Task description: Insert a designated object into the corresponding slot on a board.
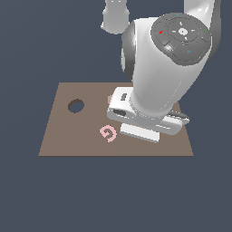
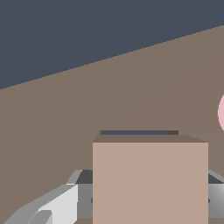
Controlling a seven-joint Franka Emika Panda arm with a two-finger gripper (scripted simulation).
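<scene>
Tile: light tan square tile (image 2: 150, 181) fills the near part of the wrist view, its flat face toward the camera and its darker upper face narrowing away from it.
Gripper: gripper (image 2: 148, 199) has one grey-white finger (image 2: 52, 208) showing on one side of the tile and a sliver of a second finger at the opposite edge; the tile sits between them, so the fingers look pinched on it, though the contact surfaces themselves are hidden behind the tile.
Slot: thin dark strip (image 2: 133, 132) just beyond the tile's far edge is the visible part of the square hole; the rest is covered by the tile, and whether the tile has entered the hole cannot be told.
Board: flat brown rectangular board (image 1: 68, 131) lies on the dark blue-grey floor (image 1: 27, 199); in the wrist view its surface stretches away behind the tile.
Letter G: pink letter G (image 1: 108, 133) lies flat on the board, just beside the white gripper body toward the exterior view's left; a pink edge shows at the border of the wrist view.
Round hole: dark round hole (image 1: 76, 106) sits well apart from the gripper, toward the exterior view's left.
Arm: white Panda arm (image 1: 158, 77) bends down over the board's half on the exterior view's right, hiding the tile and the slot from that camera.
</scene>
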